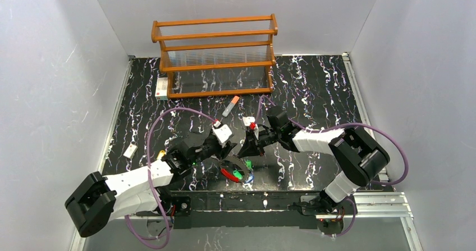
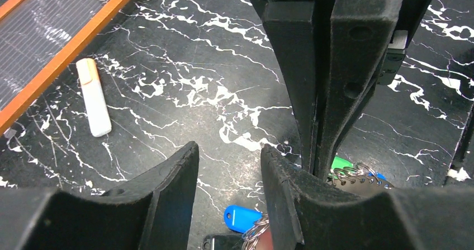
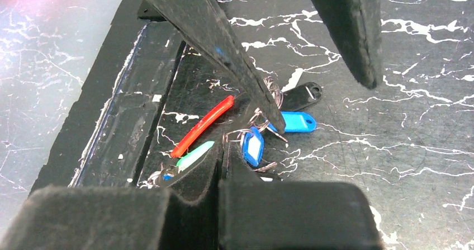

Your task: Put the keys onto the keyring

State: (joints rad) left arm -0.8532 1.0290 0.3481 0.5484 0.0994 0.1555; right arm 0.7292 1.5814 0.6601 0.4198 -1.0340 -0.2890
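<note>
The keyring (image 1: 229,175) lies near the front edge, its red section (image 3: 202,125) clear in the right wrist view. On or beside it are a green key (image 3: 193,155), blue keys (image 3: 296,121) and a black tag (image 3: 302,96). My right gripper (image 3: 223,152) is shut, tips down at the ring's thin wire, which seems to run into the seam. My left gripper (image 2: 229,169) is open and empty, and its right finger (image 2: 282,194) is above small ring coils beside a blue key (image 2: 241,216). Both grippers meet above the ring in the top view: left (image 1: 229,156), right (image 1: 245,154).
A wooden rack (image 1: 213,54) stands at the back. A grey stick with an orange cap (image 1: 230,106) lies before it, also in the left wrist view (image 2: 94,96). A white tag (image 1: 130,151) lies far left. A small yellow piece (image 1: 163,153) sits by the left arm.
</note>
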